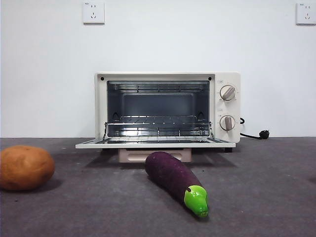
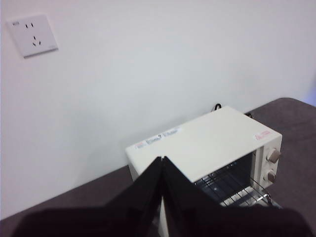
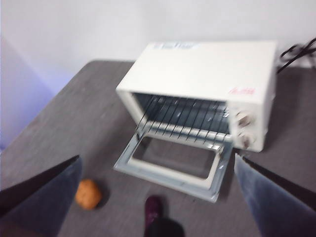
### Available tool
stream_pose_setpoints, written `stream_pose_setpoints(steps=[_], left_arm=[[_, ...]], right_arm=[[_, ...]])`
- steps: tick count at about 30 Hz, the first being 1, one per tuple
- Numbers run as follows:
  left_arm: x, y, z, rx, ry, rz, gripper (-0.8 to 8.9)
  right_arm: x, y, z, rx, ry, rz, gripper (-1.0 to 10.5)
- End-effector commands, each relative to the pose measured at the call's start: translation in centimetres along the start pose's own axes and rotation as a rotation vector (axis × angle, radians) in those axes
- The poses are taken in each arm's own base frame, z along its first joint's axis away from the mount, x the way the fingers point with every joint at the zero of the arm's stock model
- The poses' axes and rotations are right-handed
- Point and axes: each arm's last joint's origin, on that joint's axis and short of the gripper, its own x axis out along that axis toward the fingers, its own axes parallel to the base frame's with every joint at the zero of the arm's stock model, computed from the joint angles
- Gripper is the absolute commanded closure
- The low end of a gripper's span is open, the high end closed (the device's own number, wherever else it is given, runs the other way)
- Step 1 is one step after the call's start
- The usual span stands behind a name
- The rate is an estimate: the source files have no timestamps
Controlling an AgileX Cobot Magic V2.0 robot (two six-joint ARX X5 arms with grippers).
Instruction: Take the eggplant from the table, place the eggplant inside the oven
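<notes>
The eggplant (image 1: 174,177) lies on the table (image 1: 261,192) in front of the oven (image 1: 158,77), its green cap toward the camera. The oven door (image 1: 153,144) hangs open and flat, and the wire rack (image 1: 158,124) inside is bare. My right gripper (image 3: 157,158) hovers high above the table, open wide, with the oven (image 3: 207,69) ahead of it and the eggplant (image 3: 153,206) just below, partly cut off. My left gripper (image 2: 163,159) is shut on nothing, raised high beside the oven (image 2: 207,143). Neither gripper shows in the front view.
A round orange-brown potato (image 1: 24,168) sits on the table at the far left, also seen as the potato (image 3: 88,193) in the right wrist view. A black power cord and plug (image 1: 259,134) lie beside the oven. Wall sockets (image 1: 94,12) are mounted above.
</notes>
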Motion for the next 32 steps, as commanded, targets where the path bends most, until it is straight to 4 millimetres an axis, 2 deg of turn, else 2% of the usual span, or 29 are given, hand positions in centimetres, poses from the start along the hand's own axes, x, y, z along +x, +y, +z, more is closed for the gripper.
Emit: stream_pose_setpoints(steps=[1, 8, 17, 25, 32], left_arm=[[-0.4, 0.0, 0.0, -0.004, 0.004, 0.009, 8.19], [-0.4, 0.0, -0.2, -0.006, 0.02, 0.007, 8.19], [-0.4, 0.0, -0.2, -0.005, 0.02, 0.006, 8.19], [-0.4, 0.0, -0.2, -0.002, 0.026, 0.004, 8.19], [-0.4, 0.0, -0.3, -0.002, 0.03, 0.0, 8.19]], right_arm=[[1.2, 0.3, 0.0, 0.006, 0.054, 0.04, 3.8], [6.2, 0.8, -1.2, 0.002, 0.33, 0.1, 3.8], [15.8, 2.1, -4.3, -0.046, 0.703, 0.097, 3.8], [22.4, 3.4, -10.2, -0.097, 0.932, 0.039, 3.8], [25.5, 5.1, -15.6, -0.091, 0.961, 0.054, 3.9]])
